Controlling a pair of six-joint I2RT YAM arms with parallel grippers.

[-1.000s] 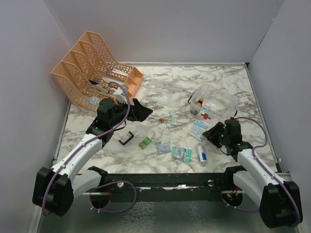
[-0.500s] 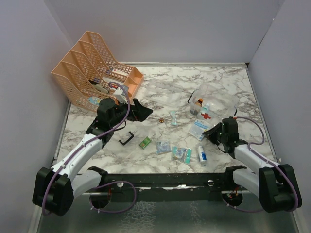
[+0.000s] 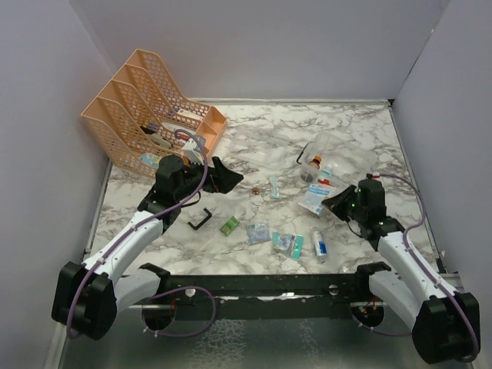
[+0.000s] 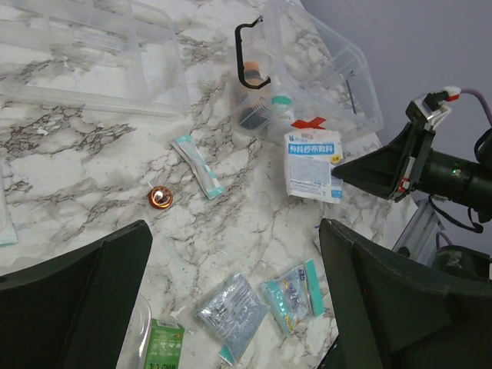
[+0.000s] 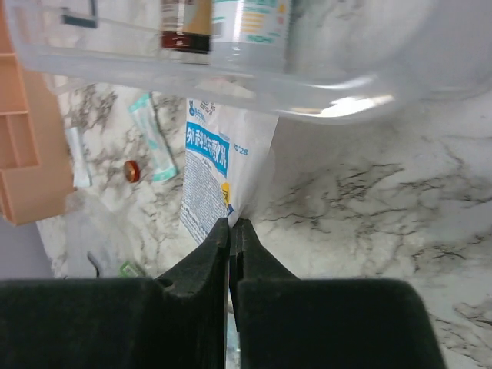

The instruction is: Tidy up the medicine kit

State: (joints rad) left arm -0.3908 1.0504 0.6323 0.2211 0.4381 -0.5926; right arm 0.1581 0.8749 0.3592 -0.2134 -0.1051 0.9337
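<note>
Packet [image 5: 206, 173] edge pinched by right end effector [image 5: 231, 224] beside medicine kit [image 5: 350, 91].

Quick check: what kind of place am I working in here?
Probably a staged robot test booth, not a real clinic: a marble-patterned tabletop boxed in by plain pale walls, with a peach mesh file rack and a clear plastic medicine kit laid out.
</note>
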